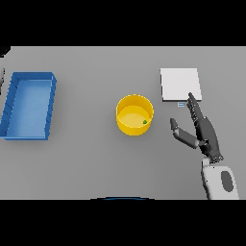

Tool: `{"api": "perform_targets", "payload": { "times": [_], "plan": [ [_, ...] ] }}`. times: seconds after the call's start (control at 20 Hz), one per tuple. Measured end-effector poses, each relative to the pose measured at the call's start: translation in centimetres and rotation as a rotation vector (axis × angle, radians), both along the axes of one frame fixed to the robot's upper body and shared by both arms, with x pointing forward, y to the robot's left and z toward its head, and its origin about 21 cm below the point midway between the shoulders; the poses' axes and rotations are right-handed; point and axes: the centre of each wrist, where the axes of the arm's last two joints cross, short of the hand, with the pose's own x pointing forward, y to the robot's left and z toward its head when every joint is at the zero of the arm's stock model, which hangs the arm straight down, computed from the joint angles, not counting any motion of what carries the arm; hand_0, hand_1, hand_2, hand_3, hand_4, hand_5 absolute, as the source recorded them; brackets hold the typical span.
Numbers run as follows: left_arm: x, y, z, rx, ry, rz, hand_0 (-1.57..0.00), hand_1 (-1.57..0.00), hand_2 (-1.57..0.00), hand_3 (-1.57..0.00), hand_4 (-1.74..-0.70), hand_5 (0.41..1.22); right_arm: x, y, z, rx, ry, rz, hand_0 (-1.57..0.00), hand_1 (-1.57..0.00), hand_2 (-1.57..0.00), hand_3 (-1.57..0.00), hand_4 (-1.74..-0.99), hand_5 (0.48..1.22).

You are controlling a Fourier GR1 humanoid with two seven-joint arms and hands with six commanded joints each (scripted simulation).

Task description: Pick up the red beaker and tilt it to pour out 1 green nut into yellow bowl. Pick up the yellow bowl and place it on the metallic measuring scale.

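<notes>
Pour part looks done: nut (144, 122) is already sitting in the bowl (126, 106), mid-table. No red beaker anywhere in view. What's left is moving the bowl onto the scale (178, 83), up at its 2 o'clock. Right hand (201, 130) hangs at the bowl's 3 o'clock, fingers straight and spread, holding nothing. Blue tray (11, 104) sits at 9 o'clock.

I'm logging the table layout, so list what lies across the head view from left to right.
blue tray → yellow bowl holding a green nut → measuring scale. The open right hand overlaps the scale's span, nearer the robot, so I leave it unordered.
</notes>
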Motion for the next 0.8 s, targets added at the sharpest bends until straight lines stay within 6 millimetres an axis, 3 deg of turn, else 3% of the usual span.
{"api": "perform_targets", "payload": {
  "times": [0.15,0.35,0.45,0.6,0.75,0.8],
  "plan": [
    [-1.8,0.4,-2.2,-0.011,0.007,0.042,-1.57,-1.57,-1.57,-1.45,-1.74,1.221,-0.3,0.0,-0.5,-0.002,-0.003,0.011,0.00,0.00,0.00,0.00,-1.309,0.716],
    [-4.0,1.0,-3.4,-0.025,-0.016,0.060,-1.57,-1.57,-1.57,-1.34,-1.74,1.221,-0.2,0.0,-0.5,-0.017,0.004,-0.006,0.00,0.00,0.00,0.00,-1.327,0.724],
    [-4.7,1.4,-4.2,-0.040,-0.021,0.081,-1.57,-1.57,-1.57,-1.32,-1.74,1.146,-0.2,-0.3,-0.2,-0.008,-0.008,-0.005,0.00,0.00,0.00,0.00,-1.335,0.725],
    [-5.7,0.6,-5.1,-0.060,-0.032,0.053,-1.57,-1.57,-1.57,-1.44,-1.59,0.962,-0.1,-0.2,-0.1,-0.021,-0.011,0.002,0.00,0.00,0.00,0.00,-1.326,0.728],
    [-6.6,0.2,-6.1,-0.094,0.007,0.020,-1.57,-1.57,-1.57,-0.93,-1.25,0.810,-0.5,0.1,-0.4,-0.019,-0.007,-0.001,0.00,0.00,0.00,0.00,-1.327,0.730],
    [-6.4,-0.1,-5.8,-0.100,0.005,0.007,-1.57,-1.52,-1.41,-0.85,-1.13,0.779,-0.4,0.2,-0.2,-0.018,-0.003,0.004,0.00,0.00,0.00,0.00,-1.325,0.731]
  ]
}}
